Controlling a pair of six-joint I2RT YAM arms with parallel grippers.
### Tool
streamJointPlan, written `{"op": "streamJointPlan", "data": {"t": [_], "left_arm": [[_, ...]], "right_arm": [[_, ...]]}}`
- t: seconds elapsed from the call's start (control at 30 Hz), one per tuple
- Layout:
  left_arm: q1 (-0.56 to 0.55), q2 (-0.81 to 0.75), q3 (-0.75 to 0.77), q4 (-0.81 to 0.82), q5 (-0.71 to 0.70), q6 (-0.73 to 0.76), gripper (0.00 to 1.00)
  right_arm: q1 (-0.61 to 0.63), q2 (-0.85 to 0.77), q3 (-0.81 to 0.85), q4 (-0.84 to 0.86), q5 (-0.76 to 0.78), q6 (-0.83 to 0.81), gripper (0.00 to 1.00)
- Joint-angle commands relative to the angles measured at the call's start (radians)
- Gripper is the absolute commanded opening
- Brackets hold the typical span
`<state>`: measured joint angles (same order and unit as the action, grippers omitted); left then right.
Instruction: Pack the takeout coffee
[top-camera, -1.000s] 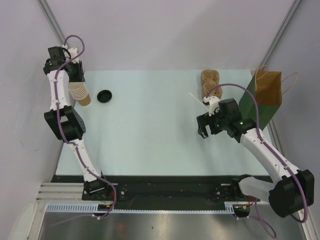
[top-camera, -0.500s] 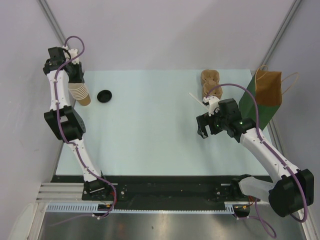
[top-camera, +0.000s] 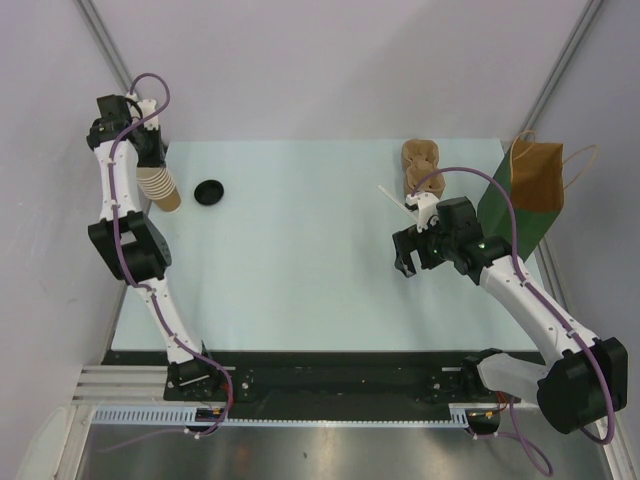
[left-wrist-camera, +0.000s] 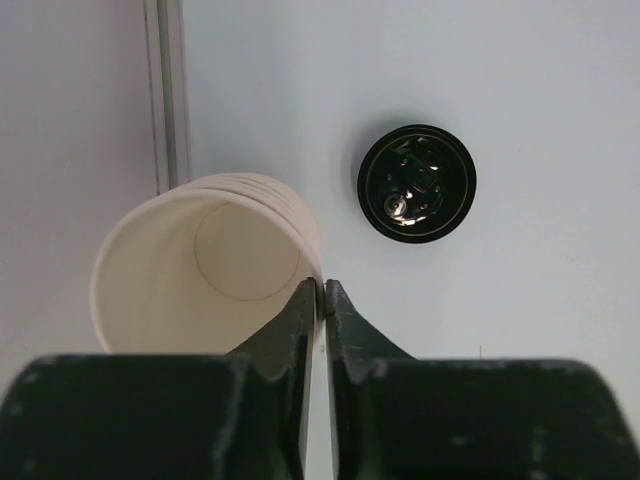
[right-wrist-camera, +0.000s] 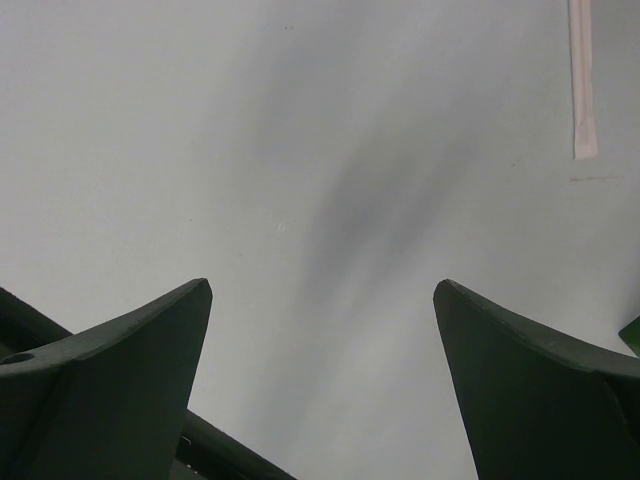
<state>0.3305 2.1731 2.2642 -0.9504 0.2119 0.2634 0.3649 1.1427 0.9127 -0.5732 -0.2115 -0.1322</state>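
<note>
No lidded brown cup shows in any view. A stack of lidless pale paper cups (top-camera: 163, 187) stands at the table's far left corner. My left gripper (top-camera: 152, 158) is above it, shut on the rim of the top cup (left-wrist-camera: 200, 270), one finger inside and one outside (left-wrist-camera: 323, 285). A round black lid (top-camera: 209, 192) lies alone on the table just right of the stack, and shows in the left wrist view (left-wrist-camera: 417, 183). My right gripper (top-camera: 405, 263) is open and empty above bare table (right-wrist-camera: 322, 288), right of centre.
A brown and green paper bag (top-camera: 530, 190) stands upright at the far right edge. A brown pulp cup carrier (top-camera: 421, 160) sits at the back. A paper-wrapped straw (top-camera: 392, 198) lies before it, also in the right wrist view (right-wrist-camera: 580, 80).
</note>
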Motion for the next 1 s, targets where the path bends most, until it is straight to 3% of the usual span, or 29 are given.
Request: {"op": "streamJointPlan", "data": {"t": [0.0,0.07,0.83,0.97], "left_arm": [[0.008,-0.018,0.000,-0.001,-0.014,0.022,0.06],[0.008,-0.022,0.000,-0.002,-0.019,0.025,0.00],[-0.024,-0.171,-0.043,0.004,-0.134,0.131,0.00],[-0.034,-0.232,-0.145,0.025,-0.137,0.149,0.00]], "right_arm": [[0.003,0.002,0.008,0.013,-0.008,0.002,1.00],[0.003,0.003,0.008,0.013,-0.006,0.000,1.00],[0.000,-0.004,0.009,0.010,-0.019,0.006,1.00],[0.002,-0.008,0.009,0.009,-0.020,0.006,1.00]]}}
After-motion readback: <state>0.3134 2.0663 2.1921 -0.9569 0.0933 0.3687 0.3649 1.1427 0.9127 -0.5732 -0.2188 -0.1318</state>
